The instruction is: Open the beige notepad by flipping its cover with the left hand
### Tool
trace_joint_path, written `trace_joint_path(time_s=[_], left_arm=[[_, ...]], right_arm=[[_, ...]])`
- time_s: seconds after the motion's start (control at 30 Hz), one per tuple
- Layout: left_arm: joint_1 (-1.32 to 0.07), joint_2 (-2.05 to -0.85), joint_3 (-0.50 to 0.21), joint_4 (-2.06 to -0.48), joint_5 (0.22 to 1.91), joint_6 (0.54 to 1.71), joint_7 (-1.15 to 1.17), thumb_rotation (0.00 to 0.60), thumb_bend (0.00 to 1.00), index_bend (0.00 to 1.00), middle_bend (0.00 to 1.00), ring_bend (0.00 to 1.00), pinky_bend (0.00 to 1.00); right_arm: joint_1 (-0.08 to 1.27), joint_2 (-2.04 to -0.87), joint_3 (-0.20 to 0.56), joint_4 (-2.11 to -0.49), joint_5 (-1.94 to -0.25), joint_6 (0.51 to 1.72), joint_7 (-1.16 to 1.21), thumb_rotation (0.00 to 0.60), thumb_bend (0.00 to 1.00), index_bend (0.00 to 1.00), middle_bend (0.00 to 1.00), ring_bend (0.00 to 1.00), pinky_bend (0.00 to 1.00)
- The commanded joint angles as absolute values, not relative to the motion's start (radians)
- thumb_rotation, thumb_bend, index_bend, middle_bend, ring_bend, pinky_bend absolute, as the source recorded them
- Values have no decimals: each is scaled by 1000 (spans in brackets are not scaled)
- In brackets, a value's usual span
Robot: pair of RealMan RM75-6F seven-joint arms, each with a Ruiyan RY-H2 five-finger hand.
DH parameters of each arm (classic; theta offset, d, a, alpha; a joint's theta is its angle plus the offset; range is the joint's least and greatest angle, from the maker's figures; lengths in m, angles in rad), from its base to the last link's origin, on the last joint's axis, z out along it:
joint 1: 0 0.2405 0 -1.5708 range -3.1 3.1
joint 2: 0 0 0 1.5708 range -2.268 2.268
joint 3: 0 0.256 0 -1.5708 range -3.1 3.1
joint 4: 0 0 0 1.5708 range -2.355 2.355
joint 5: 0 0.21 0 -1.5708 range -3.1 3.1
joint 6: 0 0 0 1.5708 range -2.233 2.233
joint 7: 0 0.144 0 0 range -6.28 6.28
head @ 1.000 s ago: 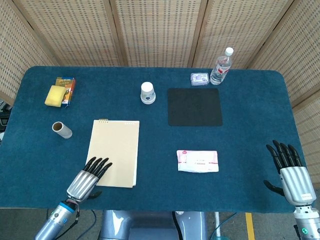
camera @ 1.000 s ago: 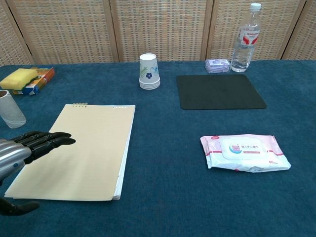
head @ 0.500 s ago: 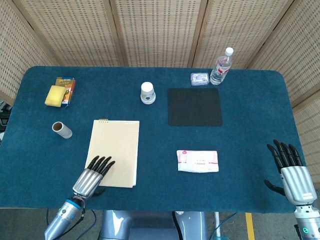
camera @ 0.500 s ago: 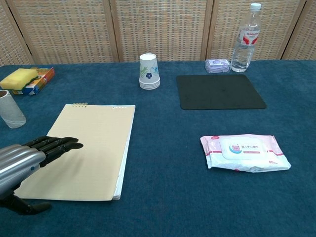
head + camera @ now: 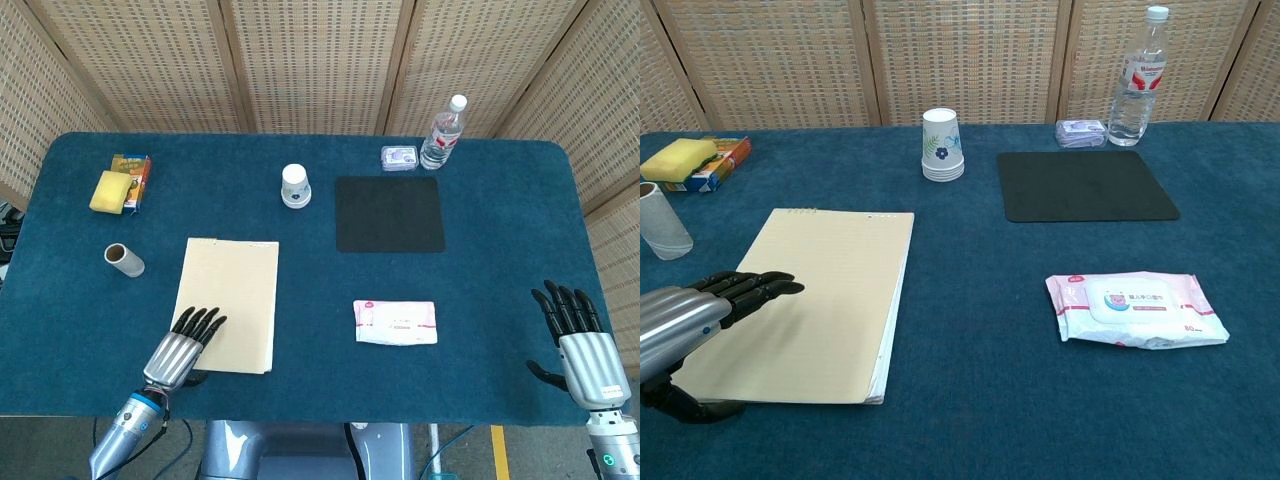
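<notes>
- Woven cane panel screens walled the room behind the table.
- A blue felt-covered table filled the view.
- The closed beige notepad lay flat near the front left edge.
- The left hand rested over its near-left corner, fingers extended, gripping nothing.
- The right hand hovered at the front right, fingers spread, empty.

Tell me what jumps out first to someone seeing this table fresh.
The beige notepad lies closed near the table's front left, with the left hand over its near-left corner, fingers extended. The right hand sits open at the far right edge, and a pink wipes pack lies mid-table.
</notes>
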State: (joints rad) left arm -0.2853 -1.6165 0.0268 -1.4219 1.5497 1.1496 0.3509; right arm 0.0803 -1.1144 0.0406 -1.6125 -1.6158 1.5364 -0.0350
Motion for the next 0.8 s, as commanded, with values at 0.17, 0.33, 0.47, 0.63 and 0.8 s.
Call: trace_joint_path(time_s=[0.17,0.33,0.47,0.63,0.8], left_arm=[[-291,-1612,25,-1425,1538,1156,346,600,265,0,0,0,0],[-296,-1606,16,-1432,1524,1160,336,600,265,0,0,0,0],[-301,-1603,10,-1438,1514,1161,329,600,264,0,0,0,0],[-307,-1595,5,-1447,1509,1165,331,600,264,0,0,0,0],[-326,-1587,-10,-1456,1494,1147,353,600,321,0,0,0,0]], right_arm=[[81,-1114,40,-1612,-1616,1535,-33,600,0,0,0,0,0],[81,-1113,41,-1612,-1614,1534,-29,600,0,0,0,0,0],[82,-1113,40,-1612,-1614,1533,-28,600,0,0,0,0,0],[83,-1113,40,-1612,-1612,1531,-26,600,0,0,0,0,0],[83,-1114,40,-1611,-1612,1530,-27,600,0,0,0,0,0]])
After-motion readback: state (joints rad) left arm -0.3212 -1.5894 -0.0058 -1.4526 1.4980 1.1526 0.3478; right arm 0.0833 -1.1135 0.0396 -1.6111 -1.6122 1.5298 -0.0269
